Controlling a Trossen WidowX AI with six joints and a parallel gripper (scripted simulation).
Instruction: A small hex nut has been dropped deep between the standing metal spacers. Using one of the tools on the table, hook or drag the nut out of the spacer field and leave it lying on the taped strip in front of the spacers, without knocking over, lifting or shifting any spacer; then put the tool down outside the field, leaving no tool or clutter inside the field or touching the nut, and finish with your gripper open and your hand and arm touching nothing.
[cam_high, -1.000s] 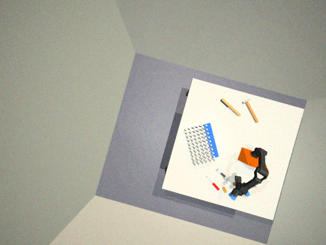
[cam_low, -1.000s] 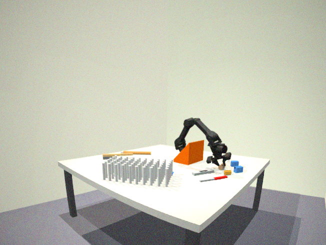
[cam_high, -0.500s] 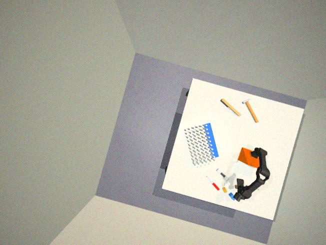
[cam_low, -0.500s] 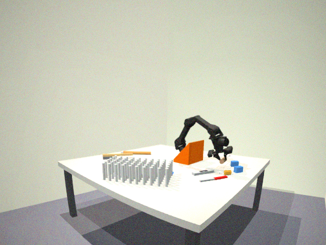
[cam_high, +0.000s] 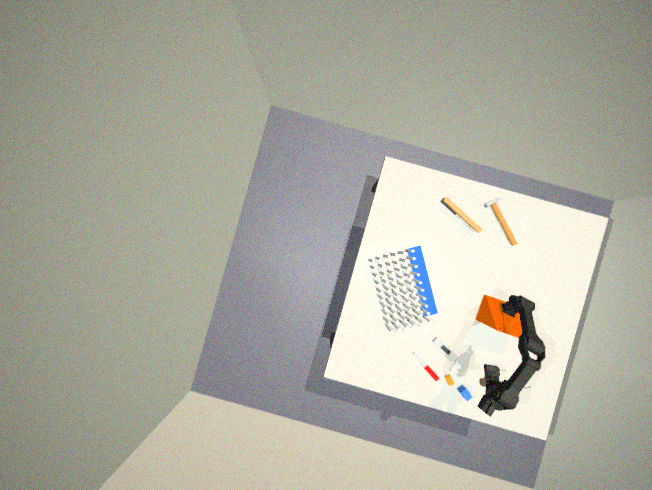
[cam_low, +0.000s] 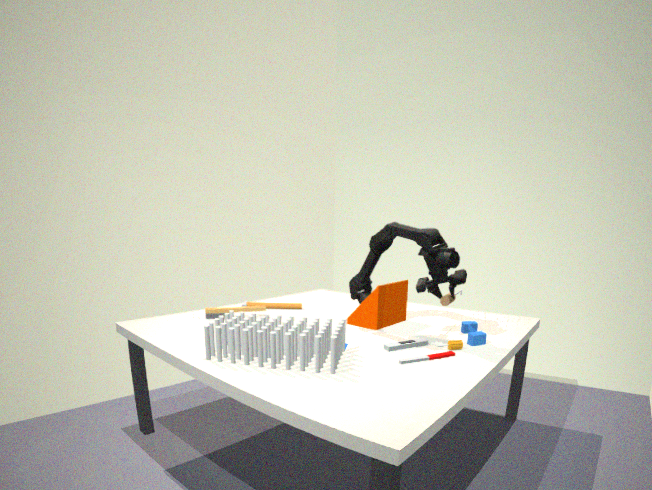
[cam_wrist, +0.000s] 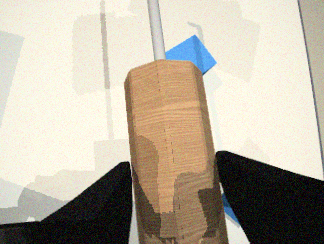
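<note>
My gripper (cam_high: 488, 381) (cam_low: 448, 296) (cam_wrist: 173, 165) is shut on the wooden handle (cam_low: 446, 300) (cam_wrist: 165, 110) of a tool, held above the table. A thin metal shaft (cam_wrist: 156, 30) runs out of the handle past the top of the wrist view; a small bent end (cam_low: 461, 292) shows in the exterior view. Upright metal spacers (cam_high: 399, 289) (cam_low: 273, 350) stand in rows, well away from my gripper. The blue taped strip (cam_high: 429, 287) lies along their arm-facing side. I cannot make out the nut among the spacers.
An orange wedge (cam_high: 488, 313) (cam_low: 392, 305) stands beside the arm base. A grey tool (cam_high: 442, 346) (cam_low: 405, 345), red-handled tool (cam_high: 431, 372) (cam_low: 441, 355), yellow piece (cam_high: 449, 379) (cam_low: 454, 345) and blue blocks (cam_low: 476, 338) (cam_wrist: 192, 50) lie nearby. A hammer (cam_high: 504, 223) and wooden-handled brush (cam_high: 462, 214) lie farther off.
</note>
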